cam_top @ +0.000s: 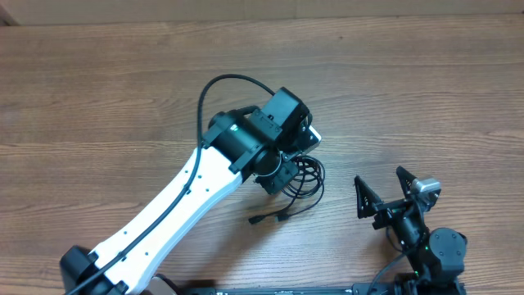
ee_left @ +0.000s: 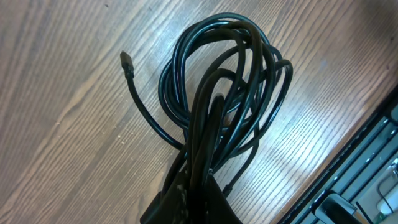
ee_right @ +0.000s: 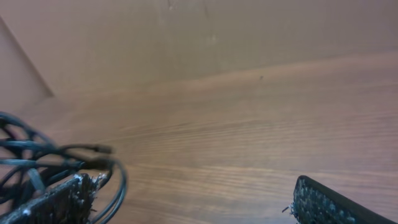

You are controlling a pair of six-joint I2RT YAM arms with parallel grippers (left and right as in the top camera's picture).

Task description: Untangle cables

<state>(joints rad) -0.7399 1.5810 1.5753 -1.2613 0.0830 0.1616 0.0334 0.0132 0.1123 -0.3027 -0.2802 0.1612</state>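
the thin, glossy black cables [cam_top: 309,174] hang in one tangled bundle from the left gripper, above the middle of the brown wood-grain table [cam_top: 426,82]. in the overhead view they are largely hidden under the head of the white-and-black left arm. a short tail ending in a small dark plug [cam_top: 257,220] hangs in the air just beside the coil, on the robot's side of it.

the left wrist view shows the cables [ee_left: 249,68] as several rounded loops stacked on one another. the strands cross and overlap so closely that single cords cannot be told apart. their smooth skin has a soft sheen. one loose end curves out of the coil and hangs above the wood, finishing in a small dark plug [ee_left: 126,60].

the left gripper [ee_left: 189,202] sits at the near side of the coil. a group of strands draws together and runs between its dark fingers, which are clamped on the cables, while the remaining loops fan out beyond the fingertips.

the right gripper [cam_top: 383,190] is well apart from the bundle, on its right, with its two black fingers spread wide and nothing between them. in the right wrist view the cables [ee_right: 25,158] show blurred at the left edge, with one plug end [ee_right: 102,149] pointing outward.
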